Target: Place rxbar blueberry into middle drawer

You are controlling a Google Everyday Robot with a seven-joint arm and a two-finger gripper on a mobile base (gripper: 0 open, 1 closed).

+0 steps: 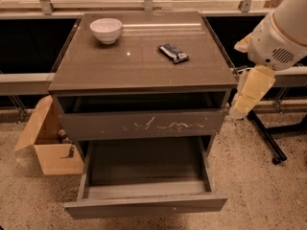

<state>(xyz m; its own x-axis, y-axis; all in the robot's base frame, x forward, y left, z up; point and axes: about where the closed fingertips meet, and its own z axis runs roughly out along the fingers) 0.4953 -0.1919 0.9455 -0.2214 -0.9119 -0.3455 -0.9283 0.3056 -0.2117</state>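
One gripper (240, 110) hangs off the cabinet's right side, pointing down, above the level of the cabinet top (120, 66) and close to its front right corner. I cannot tell whether it is spread or closed. It carries nothing that I can make out. Above it, the white arm (278, 37) bulks over the right edge.

The rxbar blueberry (173, 52) lies flat on the cabinet top, right of centre and towards the back, well apart from the white bowl (106, 30). The middle drawer (144, 206) stands pulled out and looks bare inside.

Several risks follow:
- **Corner strike:** the gripper probably has to come down as it reaches in, so sinking too early could hit the top's corner.
- **Missed grasp:** the bar is thin on a glossy surface, so a shallow or off-centre pinch may push it away.
- **Bad drop:** the scratched drawer front (144, 125) overhangs the rear of the open drawer, so letting go too far back could land the bar on that front, and too far forward could put it on the floor near the cardboard box (48, 138).
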